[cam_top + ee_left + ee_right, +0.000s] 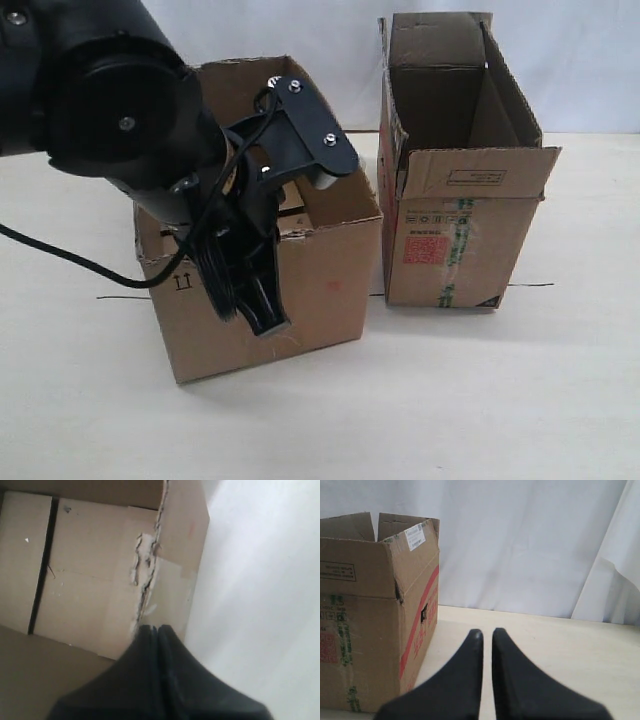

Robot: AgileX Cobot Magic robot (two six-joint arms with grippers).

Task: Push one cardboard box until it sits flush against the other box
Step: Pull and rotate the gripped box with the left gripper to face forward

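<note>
The wide cardboard box [325, 275] with a ragged rim stands at the centre left. The taller other box [455, 235], with a red label and green tape, stands just to its right across a narrow gap. My left gripper [265, 318] points down at the wide box's front wall, shut with nothing in it. In the left wrist view its fingertips [156, 628] sit over the torn rim [145, 580]. My right gripper [486, 632] is out of the exterior view. It hovers well above the table beside the other box [365, 625], fingers almost together, holding nothing.
A thin black line [120, 297] runs across the pale table [480, 400] behind both boxes. A black cable [60, 255] trails from the left arm. A white curtain [520, 540] hangs at the back.
</note>
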